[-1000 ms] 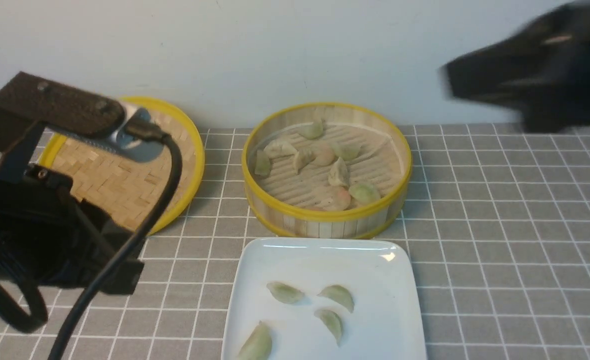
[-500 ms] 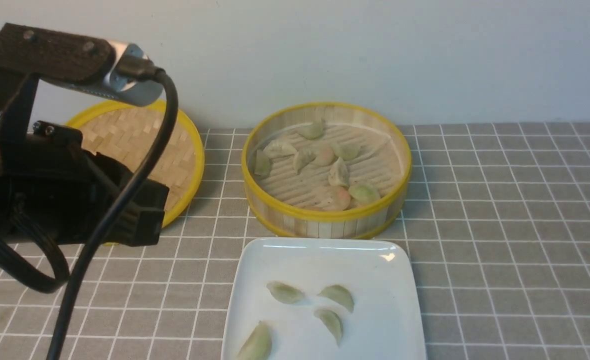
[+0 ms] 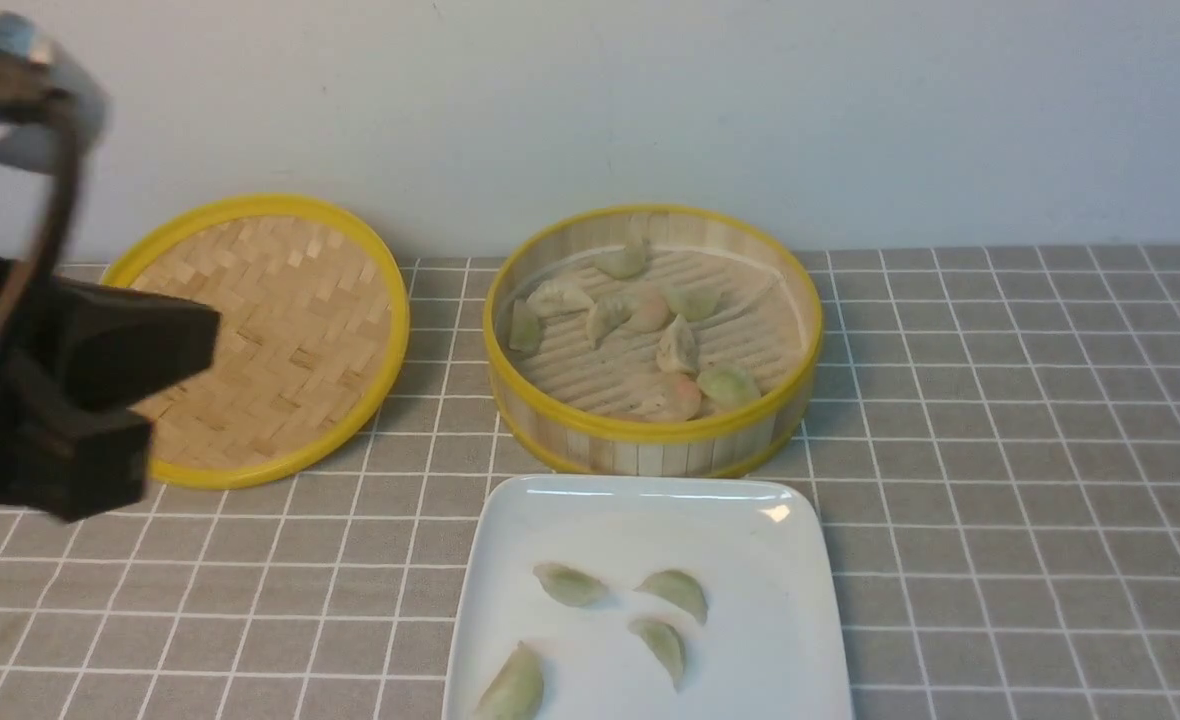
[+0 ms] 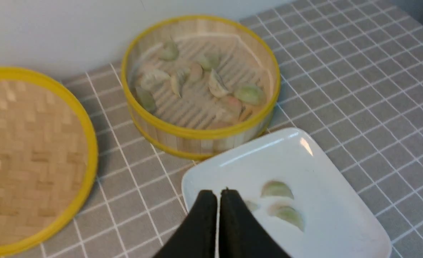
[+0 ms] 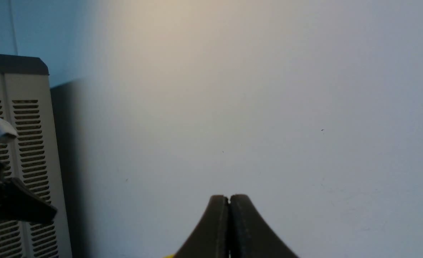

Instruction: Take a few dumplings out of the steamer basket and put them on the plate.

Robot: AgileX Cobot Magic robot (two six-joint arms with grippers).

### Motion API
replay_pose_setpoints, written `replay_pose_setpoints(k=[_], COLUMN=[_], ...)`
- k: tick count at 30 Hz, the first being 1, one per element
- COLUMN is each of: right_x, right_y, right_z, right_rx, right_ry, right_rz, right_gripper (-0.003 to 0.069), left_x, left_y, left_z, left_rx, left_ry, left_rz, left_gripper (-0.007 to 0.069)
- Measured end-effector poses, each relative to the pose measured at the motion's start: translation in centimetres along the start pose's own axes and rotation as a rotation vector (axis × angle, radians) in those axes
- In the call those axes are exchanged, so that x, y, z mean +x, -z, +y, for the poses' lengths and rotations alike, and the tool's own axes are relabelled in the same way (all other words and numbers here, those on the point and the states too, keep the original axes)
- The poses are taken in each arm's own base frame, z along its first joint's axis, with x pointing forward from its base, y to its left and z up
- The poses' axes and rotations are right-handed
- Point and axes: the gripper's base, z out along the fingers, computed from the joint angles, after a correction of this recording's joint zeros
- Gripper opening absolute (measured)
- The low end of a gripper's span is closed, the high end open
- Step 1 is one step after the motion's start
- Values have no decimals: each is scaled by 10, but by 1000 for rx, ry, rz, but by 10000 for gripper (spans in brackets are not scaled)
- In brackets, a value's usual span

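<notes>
Left hand (image 4: 218,194) shut, empty; right hand (image 5: 229,197) shut, empty. Four dumplings (image 3: 570,585) on plate (image 3: 750,520). Another pick: open first, descend on a lone one in basket (image 4: 200,134) ahead.

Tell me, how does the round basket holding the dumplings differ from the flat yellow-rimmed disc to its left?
The steamer basket has an upright slatted wall; the lid leans against the wall behind it. The steamer basket's floor is ribbed; the lid is woven in a herringbone pattern. The steamer basket holds dumplings; the lid shows none. Both are round, bamboo-coloured and yellow-rimmed, resting on the grey checked cloth.
</notes>
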Motion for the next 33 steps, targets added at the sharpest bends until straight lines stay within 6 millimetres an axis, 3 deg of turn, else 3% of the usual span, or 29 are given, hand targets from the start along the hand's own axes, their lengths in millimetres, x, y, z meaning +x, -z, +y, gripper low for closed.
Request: replay_pose_setpoints(k=[5,11,33], right_x=[0,0,0], right_y=[0,0,0], right_z=[0,0,0], right_rx=[1,1,2], right_ry=[1,-1,-3], right_rz=[1,1,2], right_gripper=[-13,-13,-13], left_x=[6,12,14], left_y=[51,78,83], left_z=[-3,-5,-5], left_rx=[-10,-4,-6], left_ry=[-22,-27,-31], left_rz=[-161,-248,-260], left_gripper=[-5,-5,-5])
